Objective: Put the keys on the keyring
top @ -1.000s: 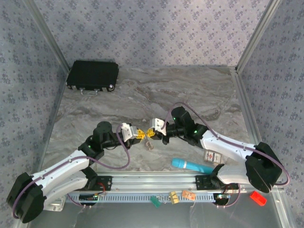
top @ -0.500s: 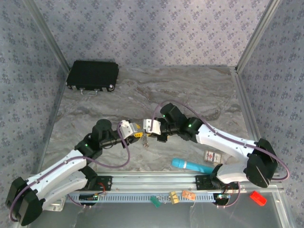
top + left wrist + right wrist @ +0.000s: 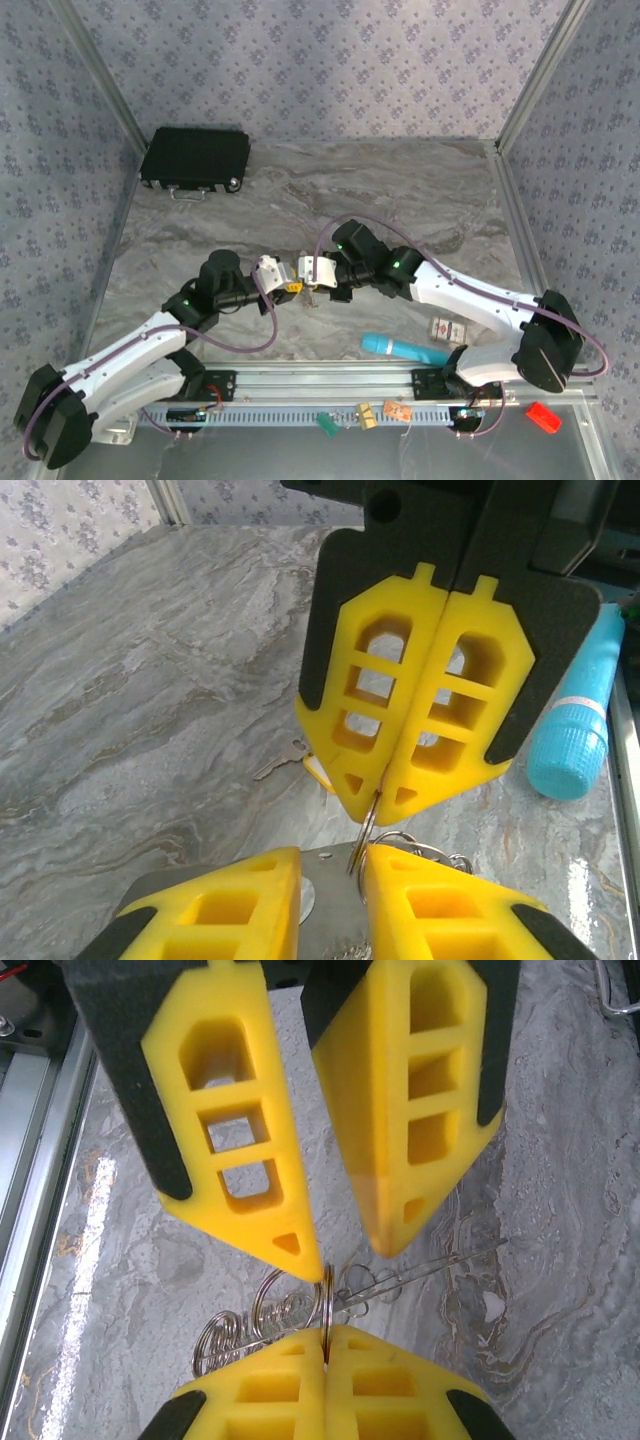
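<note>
Less gap, left gripper (image 3: 293,289) to right gripper (image 3: 309,284)

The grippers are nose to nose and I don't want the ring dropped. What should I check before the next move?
1. Right gripper shut on the keyring: ok.
2. Left gripper open, jaws apart: ok.
3. Keyring centred in the left gripper's gap: not ok, it sits beside one fingertip.
4. A key held by the left gripper: no.
5. Turquoise cylinder apart from both grippers: ok.
</note>
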